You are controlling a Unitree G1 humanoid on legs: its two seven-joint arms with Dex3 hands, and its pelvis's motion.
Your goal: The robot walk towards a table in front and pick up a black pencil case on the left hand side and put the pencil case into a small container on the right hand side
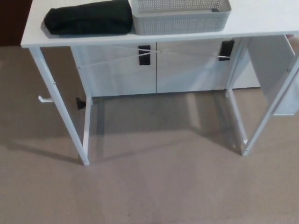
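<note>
Black pencil case point(88, 17), soft, matte, oblong, lies on white worktop point(261, 21), left side, its right end against grey slotted container point(182, 21). Hands out of frame; state of fingers cannot be told.

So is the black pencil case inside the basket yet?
Not yet, it is out. The black pencil case lies flat on the white table, just left of the grey basket.
</note>
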